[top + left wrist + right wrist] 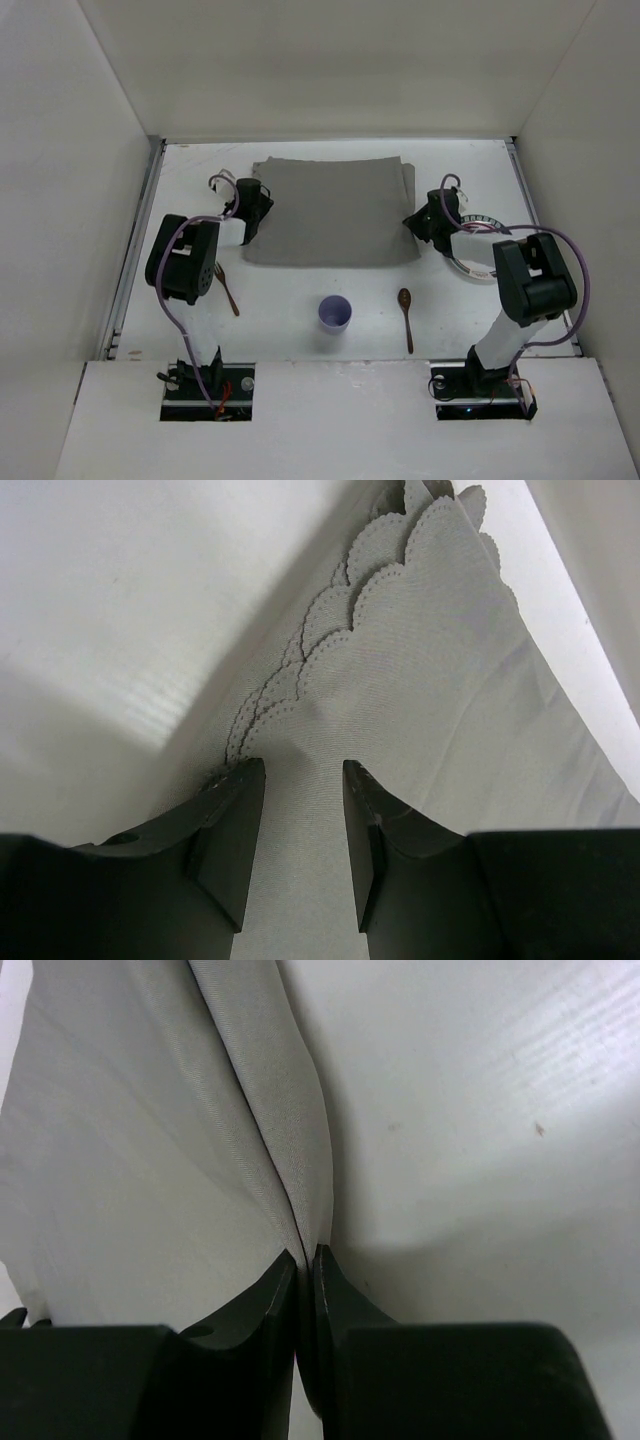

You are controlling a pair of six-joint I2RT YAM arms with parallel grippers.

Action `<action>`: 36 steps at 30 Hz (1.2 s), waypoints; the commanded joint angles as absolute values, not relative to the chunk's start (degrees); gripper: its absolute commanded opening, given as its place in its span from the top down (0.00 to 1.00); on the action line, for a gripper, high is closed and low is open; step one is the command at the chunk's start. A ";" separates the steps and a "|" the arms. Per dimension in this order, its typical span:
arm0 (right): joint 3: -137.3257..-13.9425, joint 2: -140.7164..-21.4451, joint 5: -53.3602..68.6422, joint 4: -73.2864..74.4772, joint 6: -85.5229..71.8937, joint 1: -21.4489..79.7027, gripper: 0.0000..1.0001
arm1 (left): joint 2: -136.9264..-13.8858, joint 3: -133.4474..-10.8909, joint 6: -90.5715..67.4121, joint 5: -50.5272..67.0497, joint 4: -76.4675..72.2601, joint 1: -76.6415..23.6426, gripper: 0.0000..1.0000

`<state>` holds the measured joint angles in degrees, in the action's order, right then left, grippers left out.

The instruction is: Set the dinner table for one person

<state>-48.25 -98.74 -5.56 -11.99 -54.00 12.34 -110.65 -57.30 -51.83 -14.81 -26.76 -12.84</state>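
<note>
On the white dinner table (285, 330) lies a grey cloth mat (330, 210), at the back centre. My left gripper (250, 218) stands at the mat's left edge. In the left wrist view it (303, 767) is open, its jaws apart over the mat (420, 680) beside the doubled scalloped border. My right gripper (425, 225) is at the mat's right edge. In the right wrist view it (305, 1253) is shut on a raised fold of the mat (150, 1140).
A fork (227, 288) lies front left and a brown spoon (406, 318) front right, with a lilac cup (335, 314) between them. A plate (476, 264) sits at the right, partly under the right arm. Metal rails (135, 250) run along the table's sides.
</note>
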 commanded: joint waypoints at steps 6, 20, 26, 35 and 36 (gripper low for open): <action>-40.88 -91.76 -7.12 -17.22 -55.28 12.52 0.83 | -104.24 -48.96 -51.68 -18.98 -23.20 -13.84 0.64; -36.39 -86.93 -8.96 -17.40 -56.25 12.61 0.79 | -100.81 -43.77 -51.86 -19.95 -23.82 -16.04 0.65; -34.37 -83.94 -10.28 -16.88 -56.25 12.79 0.74 | -95.90 -42.80 -49.66 -23.20 -23.47 -17.79 0.63; -32.08 -79.38 -12.21 -15.21 -56.87 14.89 0.55 | -85.89 -40.87 -48.17 -26.36 -22.41 -20.08 0.57; -31.91 -78.23 -12.74 -14.77 -56.78 14.90 0.52 | -84.04 -40.52 -47.90 -26.63 -22.50 -20.86 0.56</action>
